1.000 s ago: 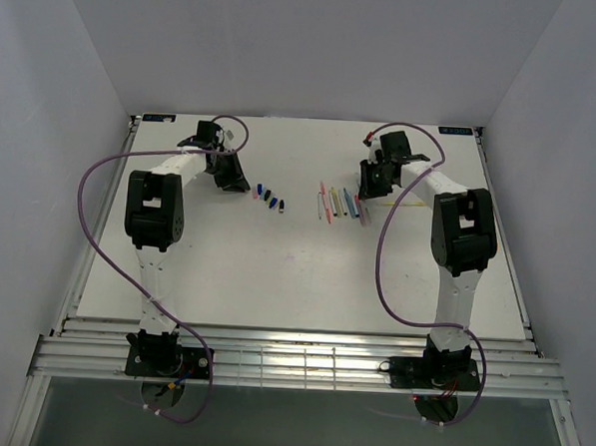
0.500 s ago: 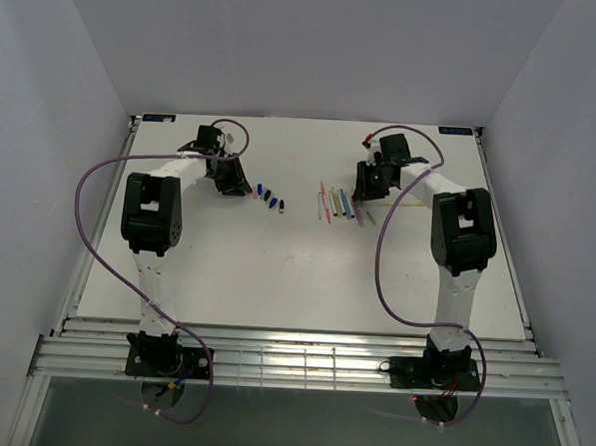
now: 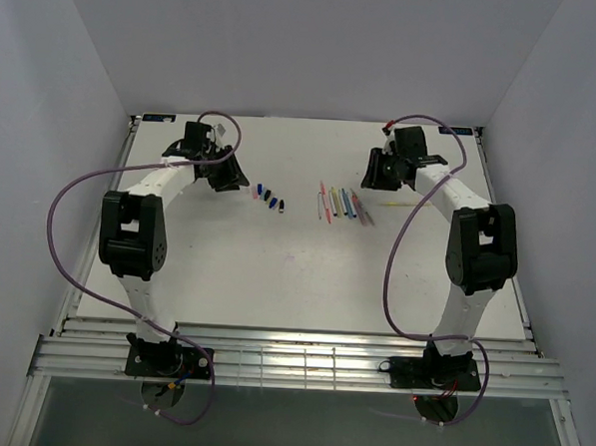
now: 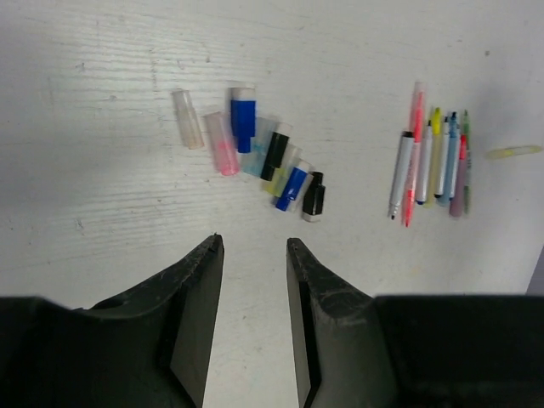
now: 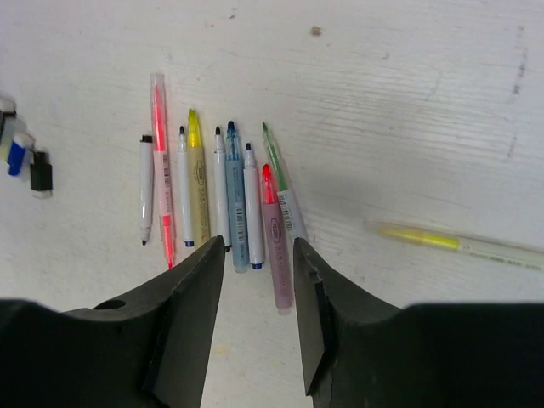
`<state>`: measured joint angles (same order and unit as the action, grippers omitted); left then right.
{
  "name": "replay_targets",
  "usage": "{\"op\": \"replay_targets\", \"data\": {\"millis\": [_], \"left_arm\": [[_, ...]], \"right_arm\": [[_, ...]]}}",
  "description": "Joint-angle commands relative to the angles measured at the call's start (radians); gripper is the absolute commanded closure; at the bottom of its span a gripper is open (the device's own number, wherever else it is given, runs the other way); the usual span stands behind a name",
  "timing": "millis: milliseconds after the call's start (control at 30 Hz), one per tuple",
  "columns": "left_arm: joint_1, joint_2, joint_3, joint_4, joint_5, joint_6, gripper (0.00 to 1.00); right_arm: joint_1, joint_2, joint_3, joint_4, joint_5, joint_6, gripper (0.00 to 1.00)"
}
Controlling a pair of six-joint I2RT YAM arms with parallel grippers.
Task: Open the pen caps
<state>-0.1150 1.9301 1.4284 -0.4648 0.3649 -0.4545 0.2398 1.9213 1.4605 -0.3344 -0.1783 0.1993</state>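
Over the table point(image 3: 275, 272), both arms reached to the far half. The left gripper point(image 4: 252, 246) hovered just short of the pen caps point(image 4: 263, 157), jaws spread, nothing in them. The right gripper point(image 5: 259, 246) hung over the far ends of the pens point(image 5: 229, 204), jaws likewise apart and empty.

The pens lay in a tight row, tips bare. One yellow pen point(image 5: 459, 242) lay apart to the right; couldn't tell if capped. The pen caps sat loose in a diagonal cluster, well left of the row.

My read: uncapping nearly done, both grippers between grabs. Next move: right takes the stray's barrel, left pinches its cap, pull apart.
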Motion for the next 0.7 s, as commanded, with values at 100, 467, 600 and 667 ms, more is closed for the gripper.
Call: {"op": "replay_targets", "data": {"millis": [100, 467, 600, 667], "left_arm": [[-0.014, -0.19, -0.074, 0.063, 0.075, -0.012, 0.52], [-0.046, -0.267, -0.144, 0.098, 0.141, -0.012, 0.51], [-0.06, -0.292, -0.167, 0.113, 0.154, -0.016, 0.51], [-0.071, -0.304, -0.189, 0.135, 0.166, -0.023, 0.51]], "right_arm": [[-0.091, -0.058, -0.025, -0.107, 0.216, 0.233, 0.51], [-0.126, 0.018, 0.015, -0.178, 0.269, 0.368, 0.4], [-0.142, 0.054, 0.027, -0.181, 0.281, 0.397, 0.36], [-0.145, 0.077, 0.034, -0.184, 0.281, 0.413, 0.33]]}}
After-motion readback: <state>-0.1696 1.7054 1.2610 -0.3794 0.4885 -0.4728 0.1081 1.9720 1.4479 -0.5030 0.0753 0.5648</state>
